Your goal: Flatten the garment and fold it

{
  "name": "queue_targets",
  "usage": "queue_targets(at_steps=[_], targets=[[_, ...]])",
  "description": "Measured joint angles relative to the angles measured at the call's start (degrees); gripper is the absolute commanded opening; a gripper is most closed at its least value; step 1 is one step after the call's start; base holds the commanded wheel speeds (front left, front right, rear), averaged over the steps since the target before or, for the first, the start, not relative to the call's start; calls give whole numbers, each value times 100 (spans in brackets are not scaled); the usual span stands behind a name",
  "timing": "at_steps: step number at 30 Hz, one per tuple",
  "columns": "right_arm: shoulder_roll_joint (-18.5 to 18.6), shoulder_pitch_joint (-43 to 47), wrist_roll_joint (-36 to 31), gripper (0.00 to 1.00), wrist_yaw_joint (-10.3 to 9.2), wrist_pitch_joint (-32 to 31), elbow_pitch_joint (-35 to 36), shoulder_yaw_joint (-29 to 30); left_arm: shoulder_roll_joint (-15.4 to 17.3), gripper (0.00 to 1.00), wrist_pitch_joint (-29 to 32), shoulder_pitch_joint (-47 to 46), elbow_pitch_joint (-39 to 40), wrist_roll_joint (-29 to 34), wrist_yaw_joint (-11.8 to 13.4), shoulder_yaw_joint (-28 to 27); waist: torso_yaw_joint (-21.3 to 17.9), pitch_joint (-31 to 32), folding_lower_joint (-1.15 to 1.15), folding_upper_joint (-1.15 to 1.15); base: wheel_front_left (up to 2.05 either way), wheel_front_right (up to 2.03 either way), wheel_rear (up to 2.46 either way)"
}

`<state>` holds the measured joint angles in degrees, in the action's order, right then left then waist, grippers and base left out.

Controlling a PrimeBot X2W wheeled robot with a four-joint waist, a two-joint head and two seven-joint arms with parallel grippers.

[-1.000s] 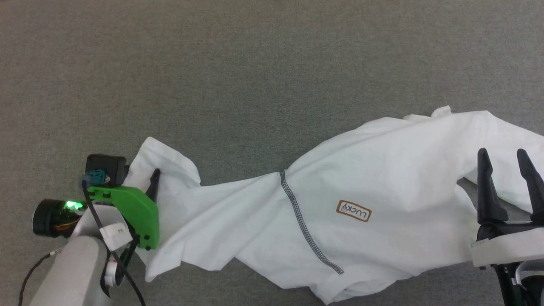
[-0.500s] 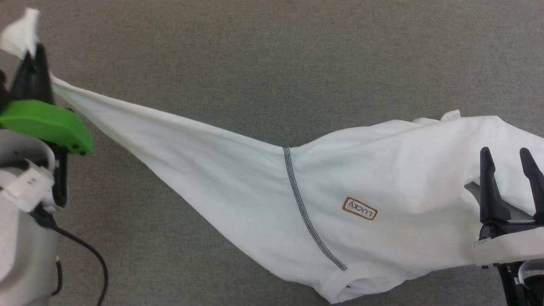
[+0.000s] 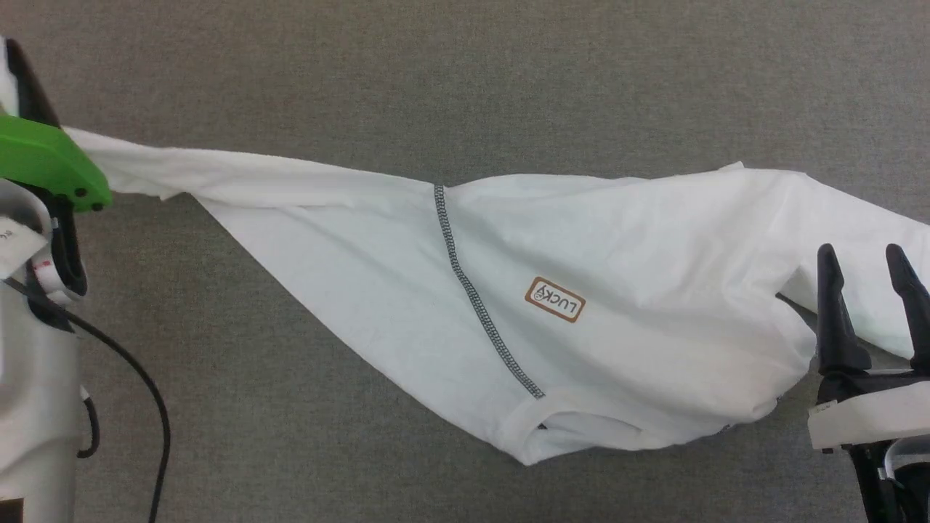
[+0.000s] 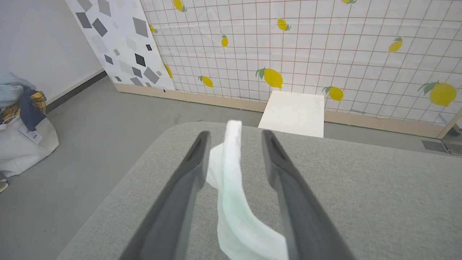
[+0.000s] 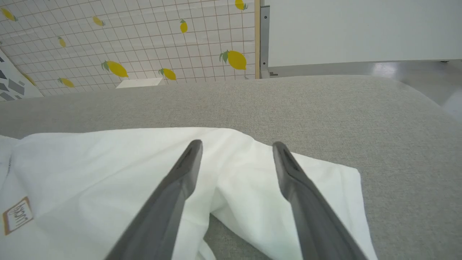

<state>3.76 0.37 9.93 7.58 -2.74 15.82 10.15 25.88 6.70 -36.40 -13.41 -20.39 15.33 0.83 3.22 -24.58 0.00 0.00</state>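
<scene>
The white T-shirt lies stretched across the grey surface, with its "LUCKY" patch, a dark zigzag seam and the ribbed collar facing up. One sleeve runs left to my left gripper at the far left edge. That gripper's fingers stand apart, and a strip of the shirt hangs between them against the left finger. My right gripper is open over the shirt's right end and grips nothing.
The grey padded surface ends in a rounded edge near my left gripper. Beyond it are a floor, a white board, a bag of clothes and a lemon-patterned wall. A black cable hangs from my left arm.
My left gripper rose and swung up and left with the sleeve, pulling the crumpled shirt out long and dragging it leftward. Its fingers now stand apart. My right gripper stayed put.
</scene>
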Motion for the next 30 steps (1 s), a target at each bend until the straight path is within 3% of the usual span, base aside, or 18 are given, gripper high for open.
queue_targets(at_steps=[4,9,15,18,23,30], targets=[[2,0,0,100,0,0,-48,-9,-136,100,-511,12,46,-40,-171,32,-14,105,0,0,0,0,0],[-7,16,-23,100,0,0,-94,-14,-516,100,-1311,478,899,-277,-464,186,-25,342,0,0,0,0,0],[-51,118,-31,100,0,-1,-142,-51,-1128,100,-1893,2015,2319,-327,-438,525,-37,645,0,0,0,0,0],[-71,191,-13,100,0,25,-189,-68,-1384,100,-2060,3103,2954,-152,-310,804,-70,788,0,0,0,0,0],[-77,254,93,100,0,73,-287,-63,-1679,100,-2117,3995,2947,156,-208,1141,-108,846,0,0,0,0,0],[79,98,77,100,0,-391,-259,79,-1823,100,-2138,4128,2885,535,-219,1347,-91,729,0,0,0,0,0]])
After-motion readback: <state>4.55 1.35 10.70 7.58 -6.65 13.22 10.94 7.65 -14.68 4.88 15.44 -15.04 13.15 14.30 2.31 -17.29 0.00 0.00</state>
